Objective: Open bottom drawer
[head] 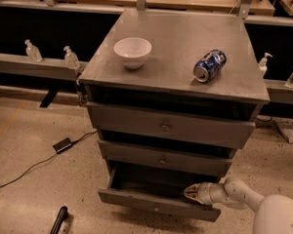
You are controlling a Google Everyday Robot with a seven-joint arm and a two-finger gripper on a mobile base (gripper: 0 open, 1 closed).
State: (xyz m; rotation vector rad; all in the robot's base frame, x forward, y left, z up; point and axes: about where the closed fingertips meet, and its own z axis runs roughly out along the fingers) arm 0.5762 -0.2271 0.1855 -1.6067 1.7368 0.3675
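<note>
The grey cabinet (pixel 176 48) has three drawers. Its bottom drawer (pixel 156 204) is pulled partly out, its flat grey front tilted forward with a small knob near the lower edge. Part of the dark box interior shows behind the front. My gripper (pixel 189 193) comes in from the lower right on a white arm (pixel 237 195). Its tip rests at the top edge of the bottom drawer's front, right of centre. The middle drawer (pixel 163 158) and the top drawer (pixel 166 126) stand slightly out.
A white bowl (pixel 132 51) and a blue can (pixel 209 65) lying on its side sit on the cabinet top. Small bottles (pixel 71 57) stand on a ledge behind. A black cable and adapter (pixel 62 145) lie on the floor at left, and a dark bar (pixel 58 220) lies at the bottom left.
</note>
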